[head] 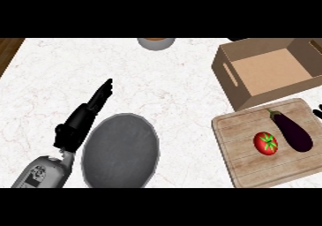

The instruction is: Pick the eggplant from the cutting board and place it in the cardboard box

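A dark purple eggplant (293,131) lies on the wooden cutting board (245,165) at the lower right, beside a red tomato (266,143). Behind the board stands the open cardboard box (270,71), nothing inside it. My left hand (82,118) stretches over the counter at the left with straight fingers, holding nothing, far from the eggplant. Of my right hand only black fingertips (320,111) show at the right edge, just right of the eggplant and not touching it.
A round grey plate (120,151) lies beside my left forearm. A grey bowl (156,43) sits at the counter's far edge, partly cut off. Brown wood shows past the counter's left edge.
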Tool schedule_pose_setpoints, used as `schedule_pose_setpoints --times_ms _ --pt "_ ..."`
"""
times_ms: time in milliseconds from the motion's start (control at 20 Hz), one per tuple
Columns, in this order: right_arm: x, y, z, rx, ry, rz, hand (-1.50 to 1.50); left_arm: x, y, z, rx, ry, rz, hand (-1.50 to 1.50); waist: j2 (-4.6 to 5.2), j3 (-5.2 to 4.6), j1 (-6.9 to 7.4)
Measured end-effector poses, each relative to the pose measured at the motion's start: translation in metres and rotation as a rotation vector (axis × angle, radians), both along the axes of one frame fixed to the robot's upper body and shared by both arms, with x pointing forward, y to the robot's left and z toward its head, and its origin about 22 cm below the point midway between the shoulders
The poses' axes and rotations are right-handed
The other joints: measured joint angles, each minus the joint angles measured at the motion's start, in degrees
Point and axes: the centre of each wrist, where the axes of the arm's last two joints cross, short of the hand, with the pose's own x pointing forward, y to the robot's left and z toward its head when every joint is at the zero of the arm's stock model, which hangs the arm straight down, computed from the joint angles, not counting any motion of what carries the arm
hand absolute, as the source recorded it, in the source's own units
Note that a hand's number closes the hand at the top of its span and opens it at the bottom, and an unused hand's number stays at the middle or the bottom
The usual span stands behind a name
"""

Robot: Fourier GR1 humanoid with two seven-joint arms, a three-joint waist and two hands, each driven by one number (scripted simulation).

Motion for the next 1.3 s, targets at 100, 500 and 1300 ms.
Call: schedule_pose_setpoints --times_ms 100,500,1300 --pt "-0.001 0.011 0.006 0.001 0.047 -0.021 -1.5 -0.003 -0.006 0.0 0.0 -0.002 -0.009 0.0 0.07 0.03 0.36" --pt "0.02 0.022 -0.005 0.051 0.111 -0.087 -1.5 0.005 -0.006 0.003 0.002 0.004 -0.019 0.0 0.25 0.1 1.01" --pt "0.066 0.017 -0.066 0.011 0.166 -0.15 -1.5 0.011 -0.005 0.005 0.004 -0.001 -0.017 0.0 0.28 0.16 1.06"
